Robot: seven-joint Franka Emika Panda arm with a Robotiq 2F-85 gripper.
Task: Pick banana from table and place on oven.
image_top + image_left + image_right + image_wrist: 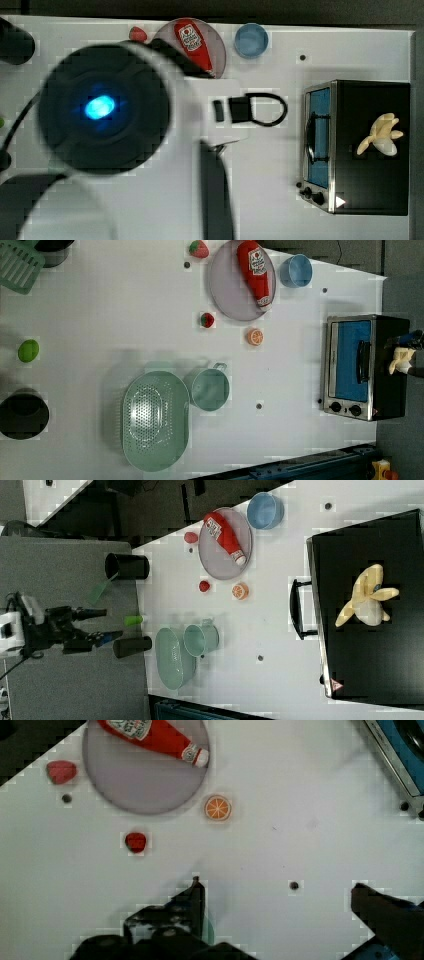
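gripper (277, 895) hangs wide open and empty over bare table (300, 820), well away from the oven (370, 147); in the wrist view we see its two dark fingers spread far apart with nothing between them. in the right view the same gripper (102, 625) sits far out on the right view's left, clear of the tabletop items, fingers parted.

we take the oven as our landmark. banana (380, 134) lies on the oven's black top, roughly mid-panel, stem toward the door side and the stubby fingers fanning toward the back. it rests flat on the panel and apart from every edge, so we judge it stable there. the right view confirms this: banana (366, 602) on top of the oven (370, 670), not on the table.

in front of the oven door, across open white surface, we note the orange slice (255, 336), then the grey plate (225, 295) carrying the red ketchup bottle (256, 272), with the blue cup (295, 271) beside the plate. two toy strawberries (207, 320) lie beyond the plate from the oven. further from the oven still are the green mug (211, 389) and green colander (155, 420).

our judgement: the placement looks done. open jaws and the distance from the oven fit an arm drawn clear after release, leaving the banana undisturbed. nothing remains to grasp.
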